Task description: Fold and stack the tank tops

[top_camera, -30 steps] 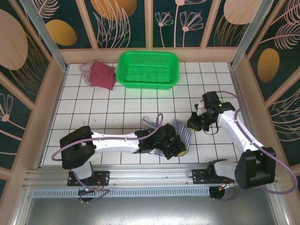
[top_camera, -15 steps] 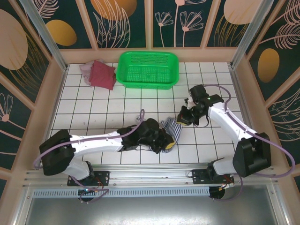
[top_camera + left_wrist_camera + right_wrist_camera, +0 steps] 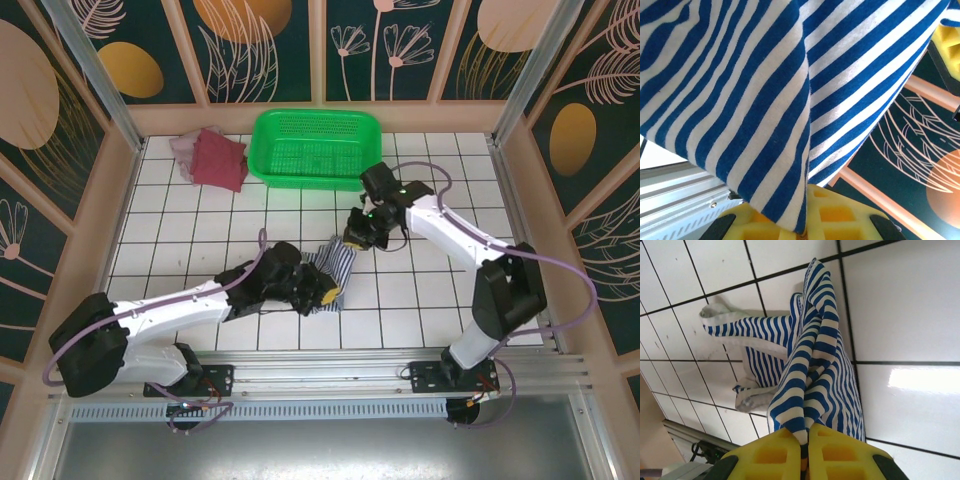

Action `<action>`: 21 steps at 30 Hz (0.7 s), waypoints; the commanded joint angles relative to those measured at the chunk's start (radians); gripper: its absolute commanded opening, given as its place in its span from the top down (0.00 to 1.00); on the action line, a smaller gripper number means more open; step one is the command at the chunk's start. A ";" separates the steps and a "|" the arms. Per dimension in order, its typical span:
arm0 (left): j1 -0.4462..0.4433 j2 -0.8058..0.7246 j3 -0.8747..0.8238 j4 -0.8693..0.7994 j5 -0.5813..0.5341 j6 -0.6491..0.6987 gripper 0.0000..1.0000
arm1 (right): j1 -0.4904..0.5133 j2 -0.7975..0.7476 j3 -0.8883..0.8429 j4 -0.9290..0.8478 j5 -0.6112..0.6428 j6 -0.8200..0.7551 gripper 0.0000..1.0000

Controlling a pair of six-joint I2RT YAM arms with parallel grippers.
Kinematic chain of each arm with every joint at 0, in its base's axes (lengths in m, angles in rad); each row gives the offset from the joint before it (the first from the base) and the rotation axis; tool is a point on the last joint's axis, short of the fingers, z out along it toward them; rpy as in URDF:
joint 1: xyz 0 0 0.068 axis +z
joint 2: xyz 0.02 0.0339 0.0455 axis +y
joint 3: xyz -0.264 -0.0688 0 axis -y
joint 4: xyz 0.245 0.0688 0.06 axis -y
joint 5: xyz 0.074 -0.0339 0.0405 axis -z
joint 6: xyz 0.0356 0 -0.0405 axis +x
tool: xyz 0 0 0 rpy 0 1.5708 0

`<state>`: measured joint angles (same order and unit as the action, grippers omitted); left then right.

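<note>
Hanging pinched: one striped top (image 3: 336, 266)

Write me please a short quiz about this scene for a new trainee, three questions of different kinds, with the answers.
1. Which gripper is shut on the striped tank top?
A. the left gripper alone
B. the right gripper alone
C. both
2. True or false: a tank top lies inside the green basket.
3. Fill in: in the top view, the maroon tank top lies to the ___ of the green basket.

Key: 1. C. 2. False. 3. Left.
</note>
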<state>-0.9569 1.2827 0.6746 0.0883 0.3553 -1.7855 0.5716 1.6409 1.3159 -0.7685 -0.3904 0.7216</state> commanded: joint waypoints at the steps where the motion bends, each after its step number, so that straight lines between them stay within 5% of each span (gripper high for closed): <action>1: 0.034 -0.034 -0.019 -0.072 0.073 0.025 0.89 | 0.043 0.063 0.063 0.076 0.037 0.080 0.90; 8: 0.152 -0.154 -0.123 -0.203 0.093 0.075 0.88 | 0.119 0.243 0.232 0.110 0.057 0.133 0.87; 21: 0.331 -0.170 -0.084 -0.587 0.063 0.384 0.92 | 0.229 0.475 0.440 0.192 0.009 0.196 0.83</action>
<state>-0.6483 1.1305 0.5678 -0.3717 0.4335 -1.4963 0.7856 2.0838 1.7100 -0.6094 -0.3683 0.8829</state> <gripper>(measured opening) 0.085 0.166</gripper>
